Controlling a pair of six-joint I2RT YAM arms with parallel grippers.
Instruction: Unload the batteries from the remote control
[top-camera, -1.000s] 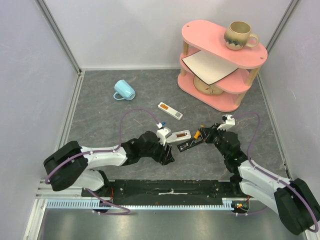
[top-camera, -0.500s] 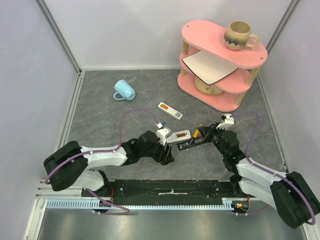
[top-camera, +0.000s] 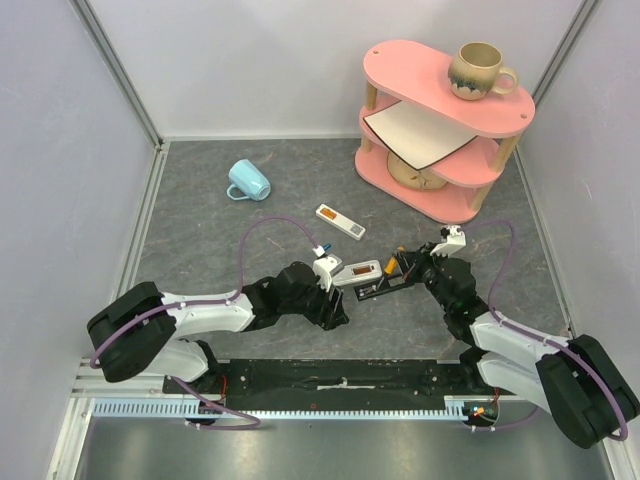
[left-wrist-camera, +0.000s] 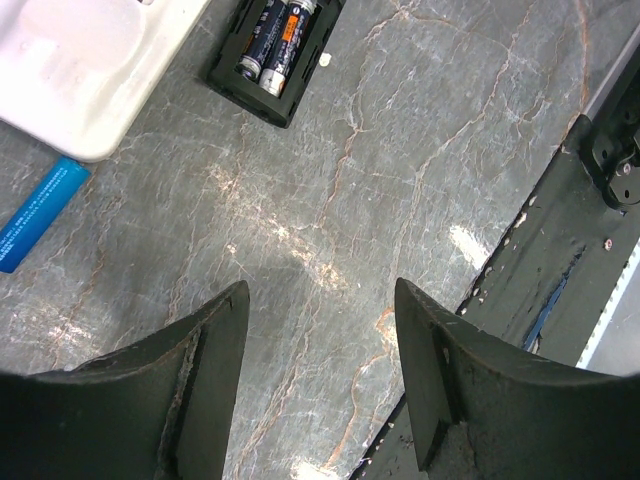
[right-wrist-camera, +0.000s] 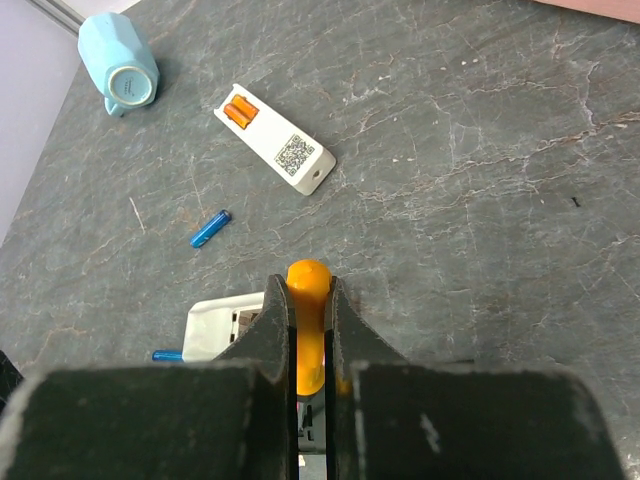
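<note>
Grey marbled floor (top-camera: 200, 240), pale walls (top-camera: 250, 60), pink shelf (top-camera: 410, 65).

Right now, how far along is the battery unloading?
Done: one blue battery and another lie loose on the table. In hand: right fingers shut on the orange screwdriver. Remaining: two cells in the black remote, two orange cells in the far white remote.

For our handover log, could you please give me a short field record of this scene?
Left gripper: open, empty, above grey marbled table
Right gripper: shut on orange tool handle
Black remote control: two dark cylindrical cells inside open bay
White slim remote: two orange cells inside
Loose thin blue battery: lying on table
</note>
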